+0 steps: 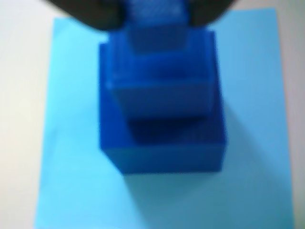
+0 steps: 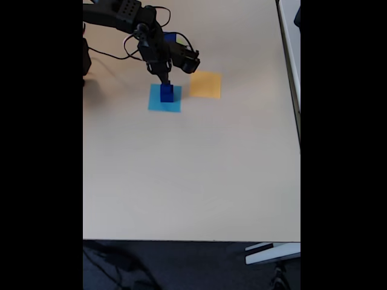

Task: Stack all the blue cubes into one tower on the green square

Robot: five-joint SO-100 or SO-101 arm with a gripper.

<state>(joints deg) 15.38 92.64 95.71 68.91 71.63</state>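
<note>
Blue cubes [image 1: 162,119] stacked three high on light-blue square [image 1: 71,191], beige surface [image 2: 193,175] around, orange square [image 2: 205,84] beside. Rigid, light, likely slick; best pinched on flat opposite sides. Jaws on top cube [image 1: 155,31], apparently closed around it.

Wrist view is blurred throughout. The tower [image 1: 162,119] shows three tiers; its top cube [image 1: 155,26] is cut by the upper edge, so any tier above cannot be told. The gripper [image 1: 152,12] appears as dark shapes at that edge; jaw spacing unreadable. The light-blue square [image 1: 71,167] is cropped at bottom.

Fixed view: the tower [image 2: 167,92] is too small to count tiers. The gripper [image 2: 164,80] tips merge with it; contact undetermined. Table [image 2: 193,175] edges are cropped at the sides.
</note>
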